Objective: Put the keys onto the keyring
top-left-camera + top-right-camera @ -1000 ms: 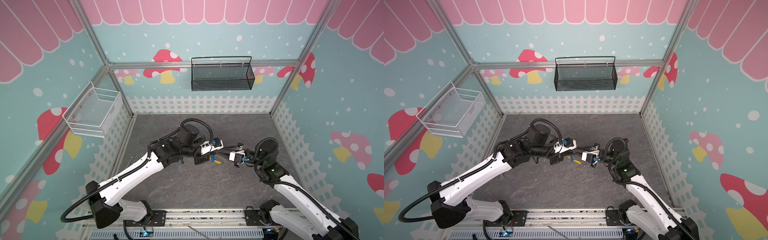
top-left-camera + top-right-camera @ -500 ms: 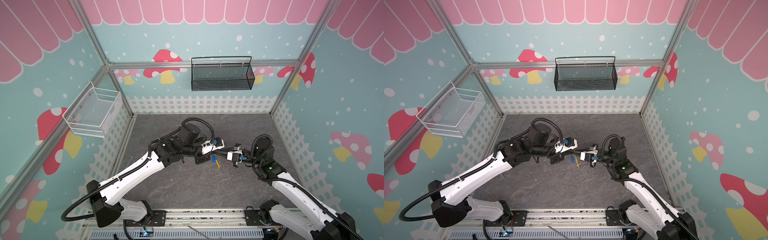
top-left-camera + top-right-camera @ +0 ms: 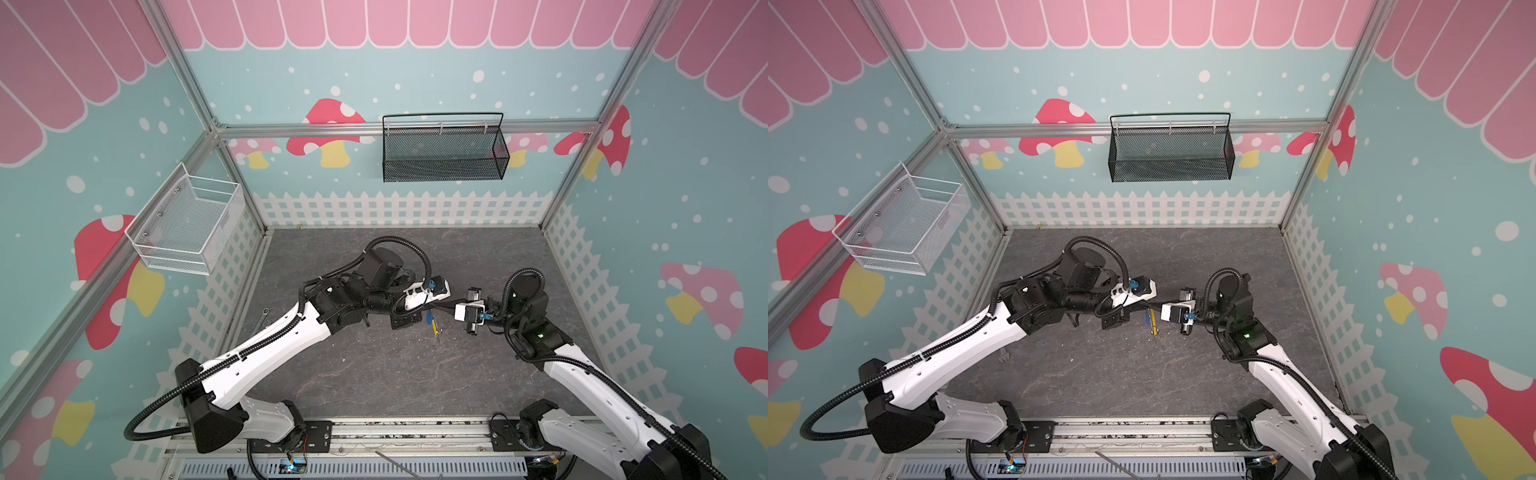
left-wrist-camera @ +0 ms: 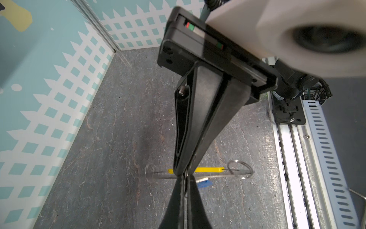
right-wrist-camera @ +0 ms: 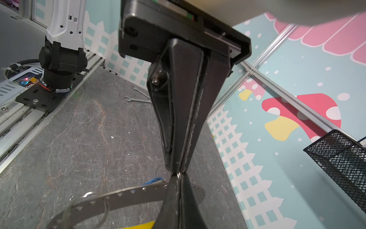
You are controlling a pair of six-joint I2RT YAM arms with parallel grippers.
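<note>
In both top views my left gripper [image 3: 430,309] [image 3: 1144,308] and right gripper [image 3: 438,308] [image 3: 1154,307] meet tip to tip above the floor's middle. In the left wrist view the left gripper [image 4: 186,177] is shut on a thin silver edge, seemingly the keyring's ring. In the right wrist view the right gripper [image 5: 178,177] is shut on the same spot. The keyring's grey dotted strap [image 5: 118,196], a silver ring [image 4: 239,169] and the yellow segment [image 4: 210,170] hang beside the tips. The blue-headed key [image 4: 204,183] [image 3: 429,316] hangs just under them.
A silver wrench [image 3: 262,316] [image 5: 138,99] lies on the grey floor near the left fence wall. A white wire basket [image 3: 187,228] hangs on the left wall and a black mesh basket [image 3: 442,149] on the back wall. The arms' rail [image 3: 374,428] runs along the front.
The right arm's wrist has shifted slightly down. Both grippers stay tip to tip, with the key and yellow segment hanging below them.
</note>
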